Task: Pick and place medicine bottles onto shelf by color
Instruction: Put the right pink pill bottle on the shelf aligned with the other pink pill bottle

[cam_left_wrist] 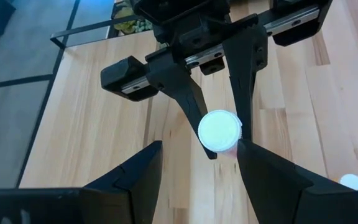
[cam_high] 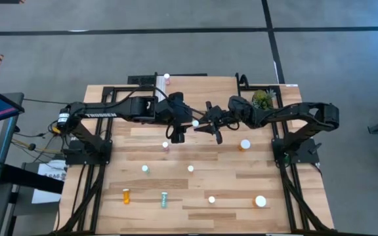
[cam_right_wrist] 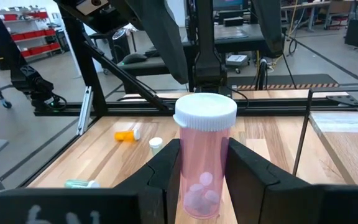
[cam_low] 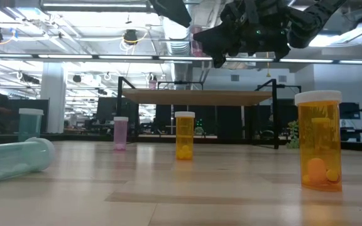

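A pink medicine bottle (cam_right_wrist: 202, 168) with a white cap (cam_left_wrist: 219, 130) hangs upright above the table's middle, and my right gripper (cam_right_wrist: 204, 152) is shut on it. My left gripper (cam_left_wrist: 199, 152) comes from the left, slanting down, and is open. Its fingertips stand on either side of that bottle's cap, with the cap close to one of them. The shelf (cam_low: 200, 97) stands on black legs at the table's far side. Other bottles stand or lie on the tabletop: pink (cam_high: 165, 145), teal (cam_high: 145, 168), orange (cam_high: 126, 195). My right gripper pinches the pink bottle's body (cam_right_wrist: 185, 177) between its two fingers, below the cap. The fingers come level from the table's right. The bottle stands upright in the hold, lifted clear of the table. My left gripper: whether one fingertip (cam_left_wrist: 244, 149) touches the cap, I cannot tell.
Two wide orange bottles stand at the right (cam_high: 245, 144) and near right (cam_high: 260, 201). A teal bottle (cam_high: 164, 199) lies near the front edge. A small green plant (cam_high: 262, 98) sits at the far right. Black frame legs stand beside both arm bases.
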{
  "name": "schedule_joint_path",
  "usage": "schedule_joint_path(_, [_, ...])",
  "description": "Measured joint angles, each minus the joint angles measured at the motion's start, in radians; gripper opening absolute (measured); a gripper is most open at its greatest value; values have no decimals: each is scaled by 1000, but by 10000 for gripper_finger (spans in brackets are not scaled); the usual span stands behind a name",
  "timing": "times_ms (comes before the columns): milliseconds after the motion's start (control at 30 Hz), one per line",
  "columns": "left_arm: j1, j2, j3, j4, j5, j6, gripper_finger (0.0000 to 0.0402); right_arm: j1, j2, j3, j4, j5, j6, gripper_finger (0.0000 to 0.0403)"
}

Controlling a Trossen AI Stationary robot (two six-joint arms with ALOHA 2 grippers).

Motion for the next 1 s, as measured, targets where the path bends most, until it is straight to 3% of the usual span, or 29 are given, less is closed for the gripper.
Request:
schedule_joint_path(700, [-3,0,0,-3,65,-43,196,0,0,0,0,0,-7,128])
schedule_joint_path(867, [17,9,45,-101,175,-58,203,2,0,0,0,1,-28,128])
schedule_joint_path(1000, [35,30,95,-212,181,-48,227,2,0,1,-1,3,-38,128])
